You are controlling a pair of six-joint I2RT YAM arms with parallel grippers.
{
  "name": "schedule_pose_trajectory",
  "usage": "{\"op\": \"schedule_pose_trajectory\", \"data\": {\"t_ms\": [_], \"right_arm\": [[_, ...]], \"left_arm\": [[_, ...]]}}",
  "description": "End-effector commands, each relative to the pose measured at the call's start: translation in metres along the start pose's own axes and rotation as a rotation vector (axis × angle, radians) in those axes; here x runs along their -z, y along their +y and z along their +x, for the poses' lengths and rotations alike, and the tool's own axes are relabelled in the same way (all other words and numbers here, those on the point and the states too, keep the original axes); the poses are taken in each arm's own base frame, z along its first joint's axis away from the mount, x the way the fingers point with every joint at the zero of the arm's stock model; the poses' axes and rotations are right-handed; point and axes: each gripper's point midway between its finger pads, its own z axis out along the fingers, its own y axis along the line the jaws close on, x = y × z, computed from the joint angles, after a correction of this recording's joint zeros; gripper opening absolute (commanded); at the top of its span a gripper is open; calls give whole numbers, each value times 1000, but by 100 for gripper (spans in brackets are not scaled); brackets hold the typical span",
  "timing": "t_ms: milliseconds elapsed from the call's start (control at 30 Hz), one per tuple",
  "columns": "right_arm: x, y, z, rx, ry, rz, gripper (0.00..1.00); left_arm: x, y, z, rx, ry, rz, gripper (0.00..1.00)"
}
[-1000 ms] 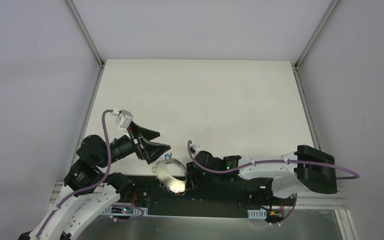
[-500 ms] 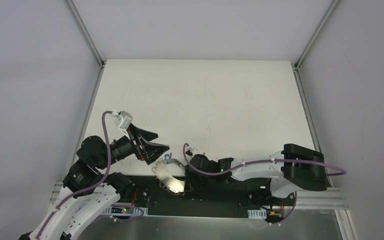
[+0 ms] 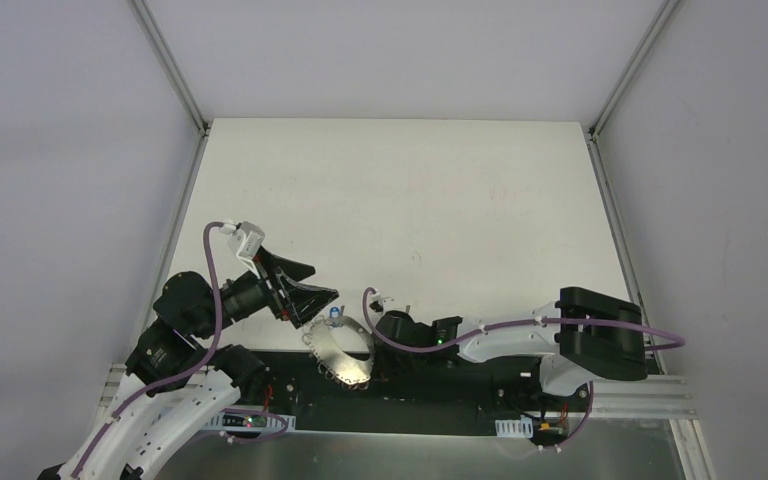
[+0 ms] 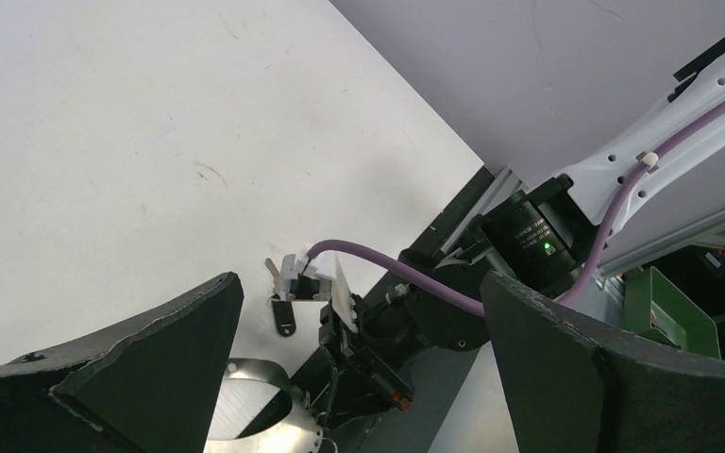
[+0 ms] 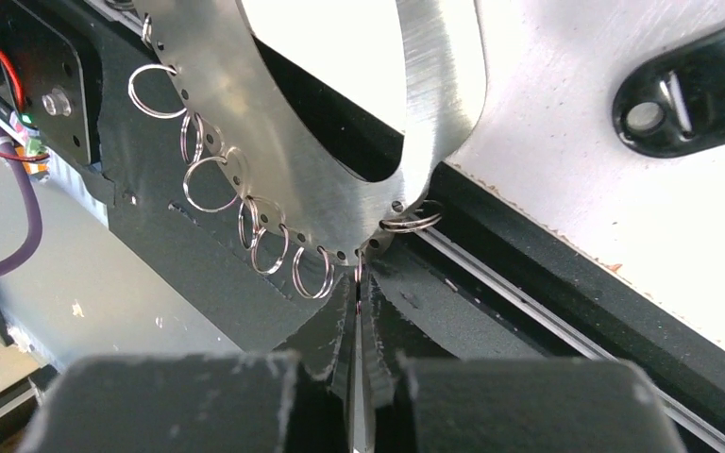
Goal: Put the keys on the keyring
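The keyring (image 5: 340, 179) is a flat silver crescent band fringed with small wire rings, and it overhangs the table's near edge (image 3: 340, 352). My right gripper (image 5: 357, 283) is shut, its pads pinching one small ring (image 5: 358, 267) on the band's rim. A black-headed key (image 5: 689, 94) lies flat on the white table just beyond the band; in the left wrist view this black-headed key (image 4: 284, 314) sits beside the right wrist. A blue-headed key (image 3: 333, 314) lies at the band's far tip. My left gripper (image 3: 325, 283) hovers left of it, open and holding nothing (image 4: 361, 283).
A black base strip (image 5: 566, 311) with a metal rail runs under the keyring along the near table edge. A board with red and black wires (image 5: 19, 104) sits to the left. The right arm's purple cable (image 4: 406, 274) loops over its wrist. White table (image 3: 410, 200) stretches beyond.
My right gripper has closed onto the small ring, and its arm has shifted slightly left. The left gripper has hardly moved and stays open.
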Motion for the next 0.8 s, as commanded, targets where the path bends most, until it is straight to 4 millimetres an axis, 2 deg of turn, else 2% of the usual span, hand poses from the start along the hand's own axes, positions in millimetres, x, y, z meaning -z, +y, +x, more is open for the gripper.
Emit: {"op": "schedule_pose_trajectory", "data": {"t_ms": [0, 133, 233, 567, 767], "right_arm": [[4, 10, -15, 18, -69, 2, 0], [17, 13, -21, 77, -101, 8, 0], [34, 22, -28, 134, -123, -12, 0], [116, 66, -55, 338, -229, -176, 0], [153, 78, -69, 448, -299, -214, 0]], "left_arm": [[3, -6, -15, -29, -41, 9, 99], [1, -8, -14, -28, -27, 22, 99], [2, -14, -15, -34, -19, 48, 99], [15, -46, -38, -52, -52, 148, 99], [18, -59, -45, -58, -60, 201, 99]]}}
